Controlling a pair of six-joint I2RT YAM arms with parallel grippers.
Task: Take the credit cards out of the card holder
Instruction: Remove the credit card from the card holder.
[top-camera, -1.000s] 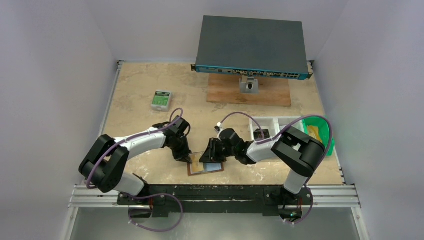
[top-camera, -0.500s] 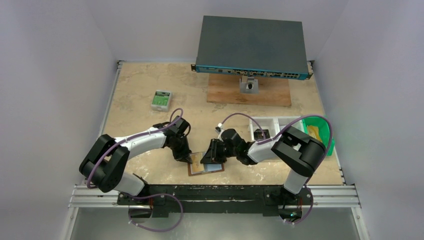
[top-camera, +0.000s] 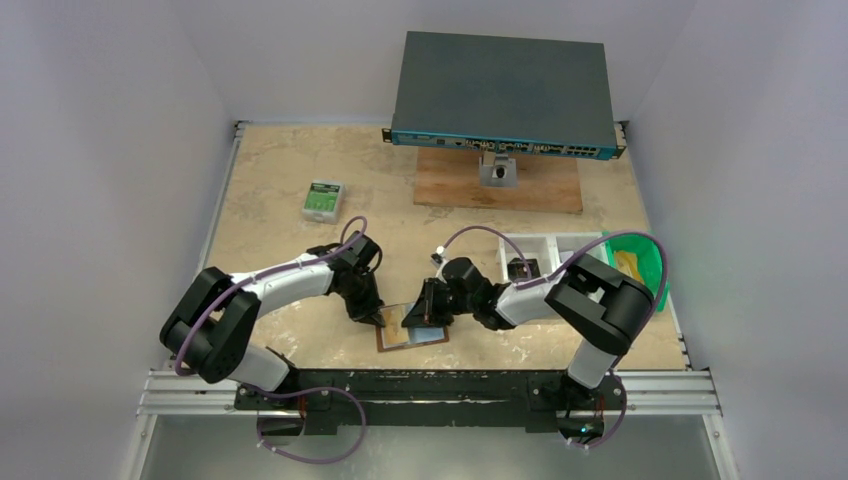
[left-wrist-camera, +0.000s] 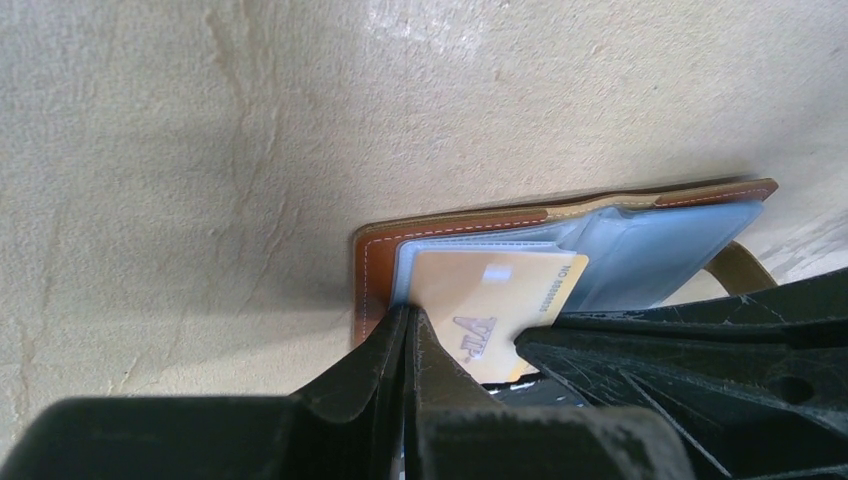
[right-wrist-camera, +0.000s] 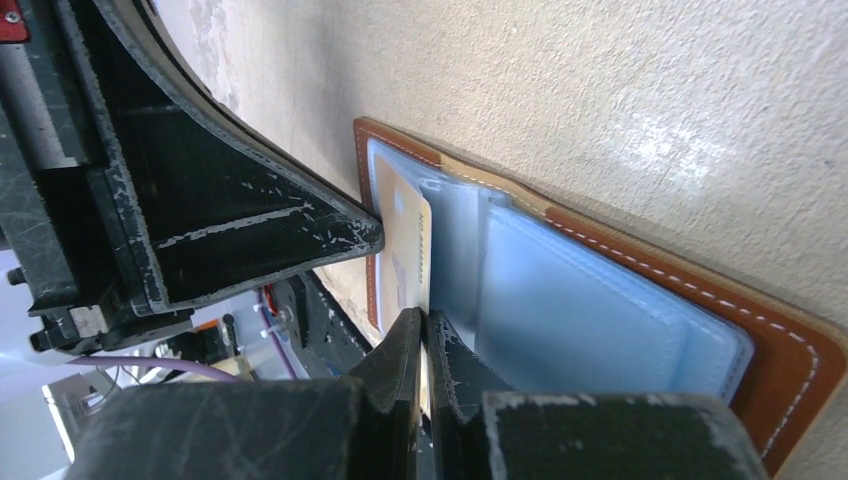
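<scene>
1. Against the picture of a second ago, almost nothing is being seen to have moved. Both arms and the card holder (top-camera: 425, 338) are being found in the same places, and only the elbows are being read a trace further right.
2. The table (top-camera: 280, 170) is being occupied at its far edge by a grey network switch (top-camera: 503, 95), which is being carried on a wooden board (top-camera: 500, 190).
3. A green-and-white box (top-camera: 322, 200) is being noted far left, well apart from the arms.
4. The card holder is being kept open and flat on the table close to the near edge, between the two grippers, blue-grey pockets facing up.
5. Left gripper (left-wrist-camera: 408, 318): the fingers are being pressed together at the near edge of the holder's left flap. Whether leather is being caught between them cannot be told.
6. Right gripper (right-wrist-camera: 423, 325): the fingers are being pinched on the near edge of the credit card (left-wrist-camera: 490, 290).
7. The beige card's far end is being kept in the left pocket, with its near end sticking out.
</scene>
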